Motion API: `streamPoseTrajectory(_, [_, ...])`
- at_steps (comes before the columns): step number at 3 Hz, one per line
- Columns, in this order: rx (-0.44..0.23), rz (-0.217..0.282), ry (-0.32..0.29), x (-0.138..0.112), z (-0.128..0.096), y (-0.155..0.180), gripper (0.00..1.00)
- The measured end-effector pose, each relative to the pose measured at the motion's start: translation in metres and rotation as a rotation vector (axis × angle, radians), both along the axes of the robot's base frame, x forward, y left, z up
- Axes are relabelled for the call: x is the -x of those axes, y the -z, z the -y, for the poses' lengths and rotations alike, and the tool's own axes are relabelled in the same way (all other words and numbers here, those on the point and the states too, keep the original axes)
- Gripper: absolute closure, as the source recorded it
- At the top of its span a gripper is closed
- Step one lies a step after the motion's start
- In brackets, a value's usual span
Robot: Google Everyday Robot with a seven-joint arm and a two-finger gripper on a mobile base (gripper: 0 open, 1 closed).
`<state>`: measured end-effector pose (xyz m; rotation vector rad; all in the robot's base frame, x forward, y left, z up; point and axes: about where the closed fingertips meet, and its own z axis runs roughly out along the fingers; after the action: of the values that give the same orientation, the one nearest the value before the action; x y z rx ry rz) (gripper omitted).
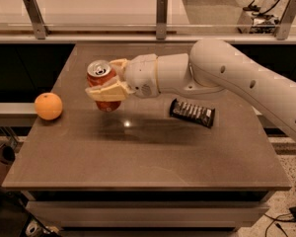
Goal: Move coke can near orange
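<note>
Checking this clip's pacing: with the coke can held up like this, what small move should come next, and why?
Probably shift the gripper sideways toward the orange. It is shut on the coke can, held off the table, and a gap separates can and fruit.

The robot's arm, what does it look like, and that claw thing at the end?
The arm is smooth, glossy white, built of fat rounded tube sections with small dark dots along the shell. No loose cables show on it. Its end effector, above the table's left side, has flat cream-yellow fingers.
</note>
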<state>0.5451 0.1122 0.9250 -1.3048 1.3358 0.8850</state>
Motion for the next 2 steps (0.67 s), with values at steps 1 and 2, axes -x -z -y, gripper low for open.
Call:
streamPoseTrajectory(1, [-0.006,-0.011,-0.012,0.001,-0.011,0.007,1.00])
streamPoseTrajectory(2, [-0.007,-0.028,-0.028,0.008,-0.028,0.012,1.00])
